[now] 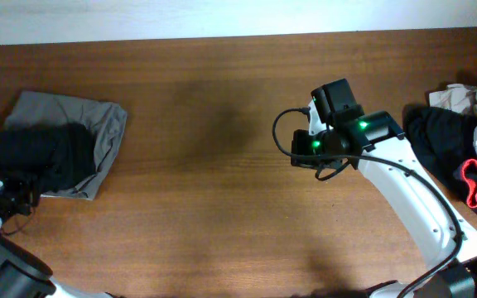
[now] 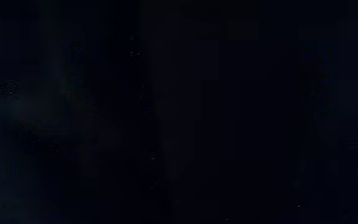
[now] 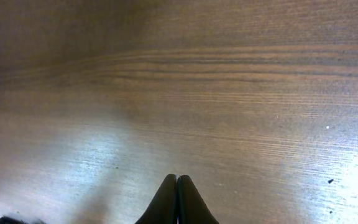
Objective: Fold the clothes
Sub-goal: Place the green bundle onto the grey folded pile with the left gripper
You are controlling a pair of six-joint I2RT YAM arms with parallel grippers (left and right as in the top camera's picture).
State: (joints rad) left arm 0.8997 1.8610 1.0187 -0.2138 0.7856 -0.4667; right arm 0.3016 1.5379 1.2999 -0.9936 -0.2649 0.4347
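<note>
Two folded garments, black shirt (image 1: 36,157) on grey top (image 1: 102,132), at the table's (image 1: 205,207) left edge; one unsorted heap (image 1: 454,141) far right. Left gripper (image 1: 11,199) beside the black shirt, jaws unreadable, camera dark; right gripper (image 3: 177,180) pinched shut, empty, mid-table. Risk: left fingers snag cloth pulling away, dragging the fold open

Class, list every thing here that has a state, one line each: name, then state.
black garment, folded, lying on the grey garment.
grey garment, folded beneath it.
clothes pile, crumpled, unfolded, at the right edge.
right gripper, shut, empty, above the table.
left gripper, at the black garment's edge; jaws unclear.
</note>
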